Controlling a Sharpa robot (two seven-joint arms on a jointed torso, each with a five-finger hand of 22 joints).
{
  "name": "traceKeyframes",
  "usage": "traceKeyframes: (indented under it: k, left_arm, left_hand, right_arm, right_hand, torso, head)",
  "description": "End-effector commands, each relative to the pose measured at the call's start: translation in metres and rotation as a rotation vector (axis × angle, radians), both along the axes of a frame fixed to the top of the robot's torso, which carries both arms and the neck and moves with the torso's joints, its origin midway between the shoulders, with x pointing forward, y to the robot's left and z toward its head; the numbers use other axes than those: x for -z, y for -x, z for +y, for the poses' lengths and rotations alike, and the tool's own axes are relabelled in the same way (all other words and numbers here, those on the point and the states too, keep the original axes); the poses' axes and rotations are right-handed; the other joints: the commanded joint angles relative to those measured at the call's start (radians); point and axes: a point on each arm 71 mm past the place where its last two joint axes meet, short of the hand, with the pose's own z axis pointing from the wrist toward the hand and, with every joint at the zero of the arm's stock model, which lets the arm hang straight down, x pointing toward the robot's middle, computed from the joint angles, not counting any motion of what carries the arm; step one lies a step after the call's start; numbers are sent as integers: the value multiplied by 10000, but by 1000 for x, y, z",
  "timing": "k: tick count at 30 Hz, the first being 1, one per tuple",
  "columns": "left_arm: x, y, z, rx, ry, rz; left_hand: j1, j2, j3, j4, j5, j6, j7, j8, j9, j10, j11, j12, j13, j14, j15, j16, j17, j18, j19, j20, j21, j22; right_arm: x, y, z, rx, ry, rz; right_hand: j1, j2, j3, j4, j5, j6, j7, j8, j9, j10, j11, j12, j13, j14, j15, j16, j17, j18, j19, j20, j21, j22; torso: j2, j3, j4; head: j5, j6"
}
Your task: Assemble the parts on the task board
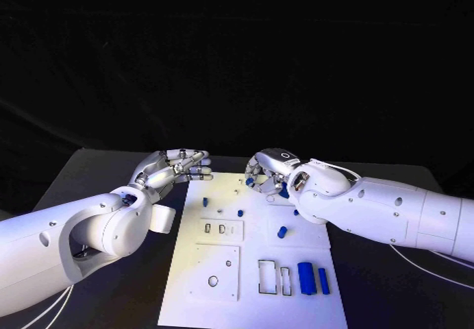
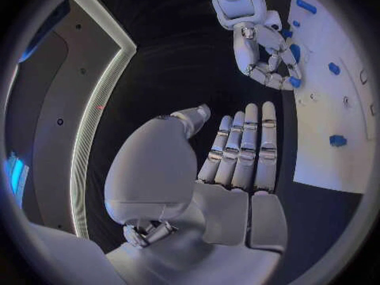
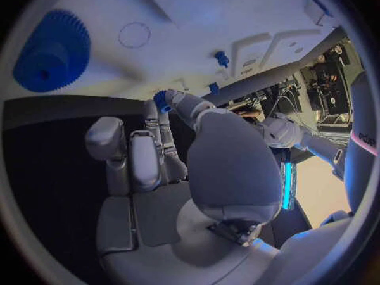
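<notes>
The white task board (image 1: 203, 295) lies in the middle of the black table. My right hand (image 1: 268, 171) hovers over the board's far end and pinches a small blue part (image 3: 162, 99) between thumb and a finger; the same part (image 2: 294, 81) shows at its fingertips in the left wrist view. My left hand (image 1: 180, 166) hangs beside the board's far left corner, fingers (image 2: 247, 142) straight and side by side, holding nothing. A blue gear (image 3: 51, 52) lies flat on the board near the right hand. Two long blue parts (image 1: 307, 277) lie near the front right.
Small blue pegs stand on the board at the left (image 1: 205, 201) and at mid-right (image 1: 283, 232). Rectangular slots (image 1: 268, 276) and a round hole (image 1: 212, 281) open in the board's near half. Bare black table (image 1: 98, 178) lies on both sides.
</notes>
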Motion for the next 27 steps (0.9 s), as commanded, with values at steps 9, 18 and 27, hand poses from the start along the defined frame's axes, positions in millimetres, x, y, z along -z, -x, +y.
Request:
traceKeyframes:
  k: [9,18,27]
  left_arm:
    - [-2,1,-4,278,127,-17]
    - [-4,1,-5,290,129,-52]
    - [-5,1,-5,308,128,-64]
  left_hand:
    - [-106,19,-49,-1,53,-94,256,-34,16,23,57,-55,9,-4,71,-35,9,125,2,60,-44,-12]
    - [-94,25,-51,-8,53,-101,260,-39,16,18,61,-64,9,-8,74,-41,14,125,1,62,-49,-17]
    - [-94,25,-51,-8,53,-101,260,-39,16,18,61,-64,9,-8,74,-41,14,125,1,62,-49,-17]
  right_arm:
    - [-2,-9,9,303,-84,-628]
    - [-1,-11,11,293,-4,-562]
    - [2,-11,13,208,139,-358]
  right_hand:
    - [11,69,111,-22,35,24,38,67,50,85,1,18,53,277,-96,91,61,-92,72,-30,52,33]
    - [2,54,128,-23,35,-14,51,69,74,67,11,3,61,282,-90,121,89,-94,70,-30,62,47]
    - [-28,40,134,-9,4,-36,58,81,103,67,20,-2,74,282,-82,139,99,-101,75,-26,84,81]
  torso:
    - [66,-33,53]
    - [97,-46,65]
    - [128,-38,69]
  head:
    - [0,-40]
    - [4,-58]
    - [36,-101]
